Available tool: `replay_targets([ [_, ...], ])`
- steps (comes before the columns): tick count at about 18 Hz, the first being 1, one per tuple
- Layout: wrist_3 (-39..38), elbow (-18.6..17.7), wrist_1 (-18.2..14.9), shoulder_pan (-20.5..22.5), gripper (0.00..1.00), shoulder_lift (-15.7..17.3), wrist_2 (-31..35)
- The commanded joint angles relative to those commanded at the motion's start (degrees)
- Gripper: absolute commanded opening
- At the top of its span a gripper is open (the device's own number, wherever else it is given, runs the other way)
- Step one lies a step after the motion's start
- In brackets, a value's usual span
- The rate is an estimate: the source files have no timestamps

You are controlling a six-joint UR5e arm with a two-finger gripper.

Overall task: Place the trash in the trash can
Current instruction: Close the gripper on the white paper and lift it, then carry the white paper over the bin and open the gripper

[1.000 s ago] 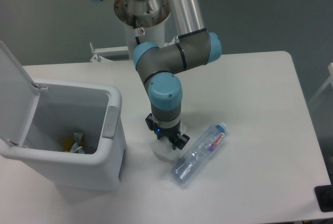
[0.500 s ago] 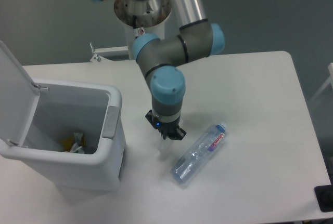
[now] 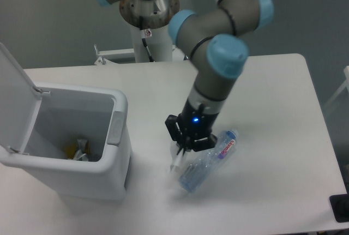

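Lying on the white table [image 3: 272,98], the crushed clear plastic bottle [image 3: 206,161] runs from near-left base to far-right pale blue cap. Just to its left, at mid-length, hangs the black two-finger gripper [image 3: 182,156]; it is closed. Further left stands the open white rectangular trash can [image 3: 117,137].

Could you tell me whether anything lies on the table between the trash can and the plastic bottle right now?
In the camera view, nothing lies there, as the small white scrap close beside the bottle is held in the claw; the stretch toward the trash can is bare table.
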Motion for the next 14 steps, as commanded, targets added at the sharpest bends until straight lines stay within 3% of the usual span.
replay_targets([
  [3, -4.49, 2.82, 0.26, -0.35, 0.00, 1.75, -2.63],
  [9, -8.88, 2.83, 0.44, -3.06, 0.00, 8.52, -10.55],
  [14, -9.33, 2.57, 1.58, -7.90, 0.00, 9.49, -10.64],
])
